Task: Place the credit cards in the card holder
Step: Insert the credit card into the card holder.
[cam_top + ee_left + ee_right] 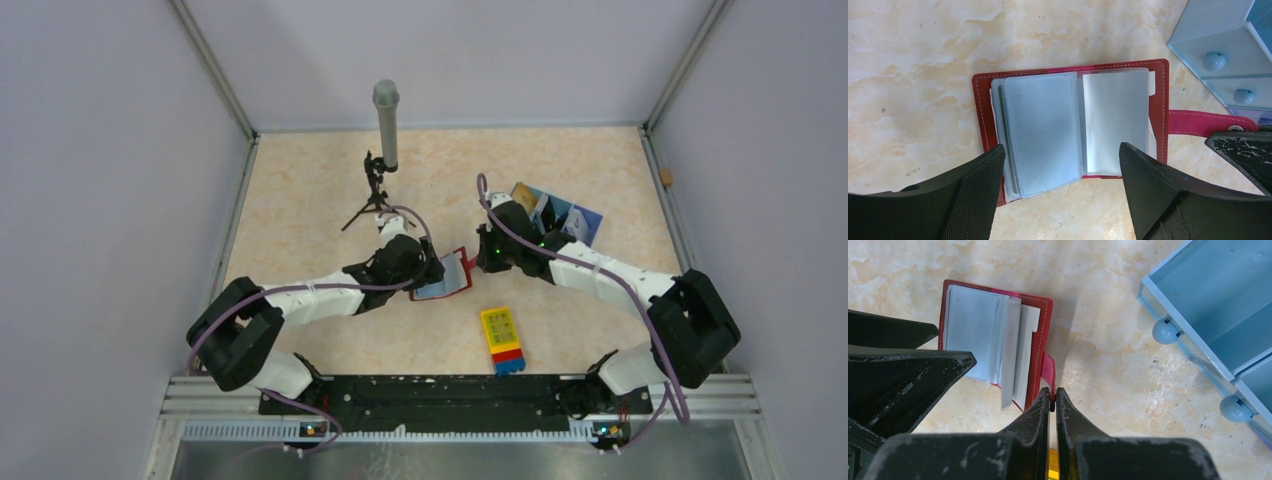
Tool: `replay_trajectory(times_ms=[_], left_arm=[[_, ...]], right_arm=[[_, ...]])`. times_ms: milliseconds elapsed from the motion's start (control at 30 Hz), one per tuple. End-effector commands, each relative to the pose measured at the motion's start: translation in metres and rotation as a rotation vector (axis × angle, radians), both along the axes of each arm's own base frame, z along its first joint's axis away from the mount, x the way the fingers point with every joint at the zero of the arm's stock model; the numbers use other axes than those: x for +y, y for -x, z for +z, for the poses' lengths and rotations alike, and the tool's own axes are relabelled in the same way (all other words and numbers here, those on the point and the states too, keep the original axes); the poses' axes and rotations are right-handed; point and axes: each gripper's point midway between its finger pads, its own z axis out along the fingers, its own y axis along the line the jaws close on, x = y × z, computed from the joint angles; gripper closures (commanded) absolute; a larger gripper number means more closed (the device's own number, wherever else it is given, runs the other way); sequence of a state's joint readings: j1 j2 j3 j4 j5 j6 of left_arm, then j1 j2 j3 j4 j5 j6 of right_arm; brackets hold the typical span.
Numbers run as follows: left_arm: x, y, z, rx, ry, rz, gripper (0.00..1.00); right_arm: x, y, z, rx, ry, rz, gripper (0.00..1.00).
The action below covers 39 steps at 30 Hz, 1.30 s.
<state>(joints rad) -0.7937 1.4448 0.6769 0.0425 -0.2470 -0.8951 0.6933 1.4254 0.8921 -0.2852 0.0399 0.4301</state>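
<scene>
1. Card holder [1068,125] lies open with its right side held up off the table [300,200], centre of the workspace, between the two wrists. Red cover faces down and the clear, blue-grey pockets face up.
2. Right gripper [1053,392]: fingers clenched on the red closure tab [1198,121] at the holder's right edge, holding it up.
3. Left gripper [1060,146]: fingers spread wide and grasping nothing. It hangs just above the pockets with one finger to each side.
4. Credit cards [522,195]: a yellow-gold one shows in the light-blue tray [1193,52], well apart from the holder to the far right. The other cards are too small to make out. A thin dark sliver runs along the left edge of the pocket stack; I cannot tell whether it is a card.
5. Handling, holder: probably light and floppy. The slick sleeves fan loosely, and it would likely skate on the smooth tabletop if pushed. The tab looks like the sound place to anchor it, since that leaves the pocket mouths free.
6. Handling, cards: thin, stiff and slippery, and hard to pick up lying flat. Best pinched across the faces near one short end, so the other end is free to lead into a sleeve.
7. Risk: a card catching a sleeve lip and buckling the stack.
</scene>
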Motion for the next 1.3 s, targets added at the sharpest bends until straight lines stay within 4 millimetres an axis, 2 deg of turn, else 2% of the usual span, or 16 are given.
replay_trajectory(times_ms=[0, 433, 767, 933, 1267], left_arm=[[-0.009, -0.004, 0.008, -0.020, 0.039, -0.014, 0.17], [-0.019, -0.005, -0.001, 0.002, 0.039, -0.032, 0.20], [-0.037, -0.010, 0.007, -0.008, 0.073, -0.061, 0.27], [-0.042, -0.011, 0.010, -0.014, 0.073, -0.064, 0.27], [-0.040, -0.007, 0.010, -0.023, 0.008, -0.041, 0.19]], right_arm=[[0.011, -0.006, 0.015, -0.036, -0.024, 0.014, 1.00], [0.012, -0.006, 0.014, -0.033, -0.021, 0.017, 1.00], [0.014, -0.006, 0.008, -0.017, -0.017, 0.023, 1.00], [0.013, -0.005, 0.006, -0.013, -0.015, 0.025, 1.00], [0.013, -0.005, 0.004, -0.009, -0.014, 0.023, 1.00]])
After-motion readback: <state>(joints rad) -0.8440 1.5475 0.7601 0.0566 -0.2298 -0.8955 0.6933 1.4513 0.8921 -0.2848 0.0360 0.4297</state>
